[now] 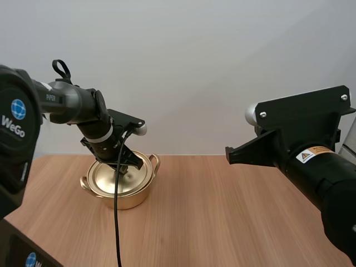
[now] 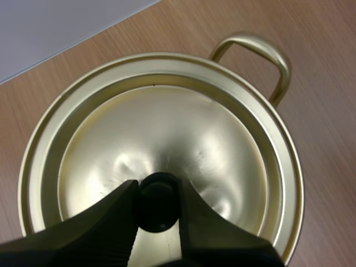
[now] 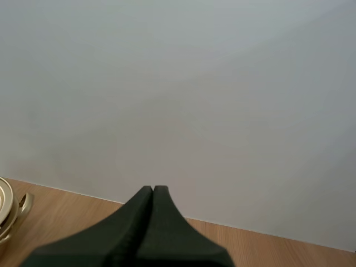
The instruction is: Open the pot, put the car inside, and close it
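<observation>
Looks like a robotics lab test bench: a wooden tabletop (image 1: pixel 233 211) against a plain white wall (image 1: pixel 194 72), a black robot arm (image 1: pixel 72 103) at nine o'clock, another arm (image 1: pixel 317 161) with a warning sticker at three o'clock, and one gold pot (image 1: pixel 133 199) at ten o'clock.

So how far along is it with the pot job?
It's nearly finished: the lid sits closed on the pot. In hand: the left gripper is pinching the lid's black knob, about to let go. The right gripper is shut on nothing, held off to the side above the table. Left to do: let go of the lid.
</observation>
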Motion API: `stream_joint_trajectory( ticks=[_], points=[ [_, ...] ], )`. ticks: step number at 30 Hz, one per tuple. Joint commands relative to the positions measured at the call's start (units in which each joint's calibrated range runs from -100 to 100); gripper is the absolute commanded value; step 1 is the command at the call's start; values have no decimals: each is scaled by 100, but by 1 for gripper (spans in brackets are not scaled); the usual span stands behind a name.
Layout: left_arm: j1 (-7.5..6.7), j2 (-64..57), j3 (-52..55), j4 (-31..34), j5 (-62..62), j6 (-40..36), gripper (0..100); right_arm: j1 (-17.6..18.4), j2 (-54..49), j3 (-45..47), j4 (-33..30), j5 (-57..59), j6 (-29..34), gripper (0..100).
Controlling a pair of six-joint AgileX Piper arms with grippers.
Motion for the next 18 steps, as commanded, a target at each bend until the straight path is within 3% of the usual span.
stream_joint_trajectory(
  ticks=[1,5,13,18],
  points=[
    [1,14,-5,5,-10,10,15,-1,-2,3,3,3,1,0],
    [1,119,-5,5,-10,19,35,-1,-2,3,3,3,1,0],
    [1,144,-5,5,-132,8,50,-1,-2,3,35,19,1,0],
    [1,144,-104,-68,-106,8,82,-1,-2,3,32,36,1,0]
  ],
)
